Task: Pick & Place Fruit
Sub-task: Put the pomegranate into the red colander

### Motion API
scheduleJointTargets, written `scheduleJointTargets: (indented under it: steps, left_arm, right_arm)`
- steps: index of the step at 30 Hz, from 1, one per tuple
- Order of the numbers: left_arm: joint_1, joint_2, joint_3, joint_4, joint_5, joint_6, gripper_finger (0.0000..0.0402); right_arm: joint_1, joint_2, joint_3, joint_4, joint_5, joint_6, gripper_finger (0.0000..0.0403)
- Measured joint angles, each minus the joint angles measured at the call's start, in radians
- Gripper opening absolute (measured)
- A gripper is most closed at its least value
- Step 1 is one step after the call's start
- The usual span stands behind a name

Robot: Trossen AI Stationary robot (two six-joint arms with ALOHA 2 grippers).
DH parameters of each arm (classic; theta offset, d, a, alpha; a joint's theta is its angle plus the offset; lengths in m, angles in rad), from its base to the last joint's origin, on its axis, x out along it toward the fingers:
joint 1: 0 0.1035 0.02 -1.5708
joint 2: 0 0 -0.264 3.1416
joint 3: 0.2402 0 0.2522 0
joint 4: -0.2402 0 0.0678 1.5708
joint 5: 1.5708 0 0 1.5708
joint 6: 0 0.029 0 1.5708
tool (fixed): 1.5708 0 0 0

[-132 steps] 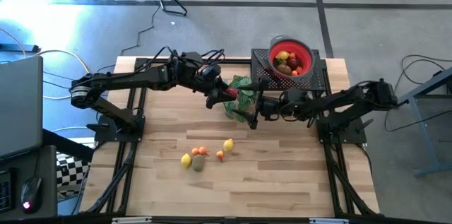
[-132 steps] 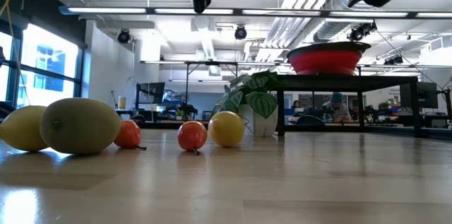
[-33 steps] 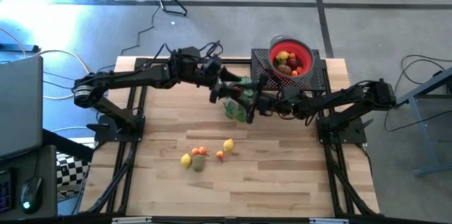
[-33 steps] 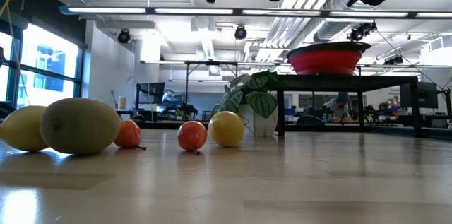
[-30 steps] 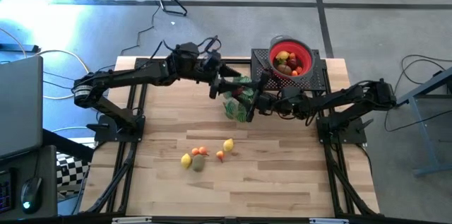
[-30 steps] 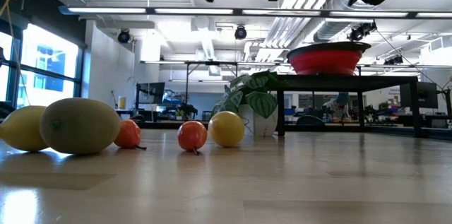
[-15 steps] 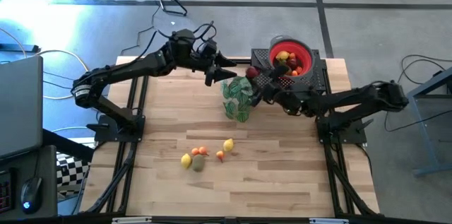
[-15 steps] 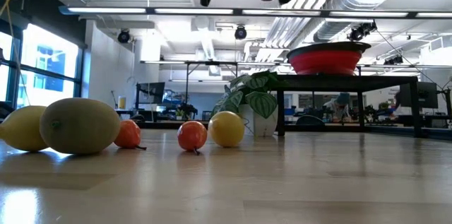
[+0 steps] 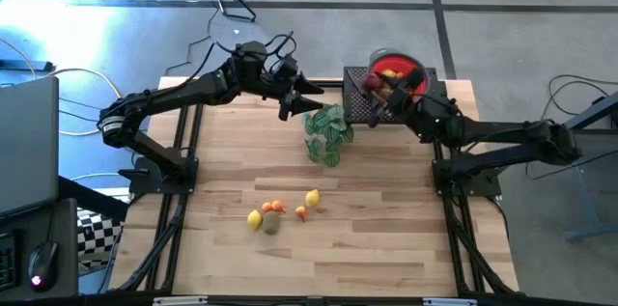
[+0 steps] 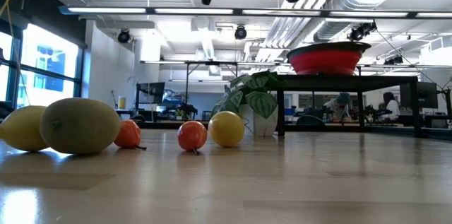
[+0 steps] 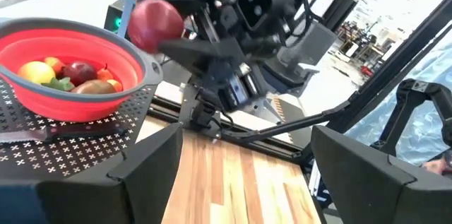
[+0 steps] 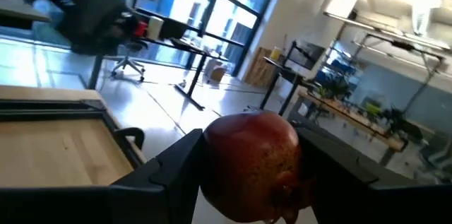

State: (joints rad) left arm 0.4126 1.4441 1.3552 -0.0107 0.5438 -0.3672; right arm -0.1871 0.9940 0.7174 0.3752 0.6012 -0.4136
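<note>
So the right gripper (image 12: 251, 181) grips a dark red round pomegranate (image 12: 253, 162) beside the fruit-filled red collapsible bowl (image 11: 134, 75); left gripper (image 9: 293, 99), nearby, gapes empty.

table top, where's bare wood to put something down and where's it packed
Bare wood: the table right of the loose fruit cluster, and its front strip below that cluster. Also the left part between the left gripper and the cluster. Crowded: the back right, where the leafy plant, black rack, red bowl and right gripper sit.
</note>
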Motion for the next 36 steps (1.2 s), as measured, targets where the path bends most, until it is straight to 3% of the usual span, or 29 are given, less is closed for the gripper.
scheduleJointTargets:
  steps: [16,26,36]
  left_arm:
    - [0.0,0.0,0.0,-0.075,0.0,0.0,0.0307]
    - [0.0,0.0,0.0,-0.075,0.0,0.0,0.0307]
    - [0.0,0.0,0.0,-0.081,-0.001,-0.003,0.0307]
  right_arm:
    - [-0.213,-0.029,0.002,-0.278,0.028,0.389,0.0201]
    - [-0.344,-0.022,0.002,-0.471,-0.014,0.664,0.0201]
    - [-0.399,-0.019,0.003,-0.524,-0.053,0.754,0.0206]
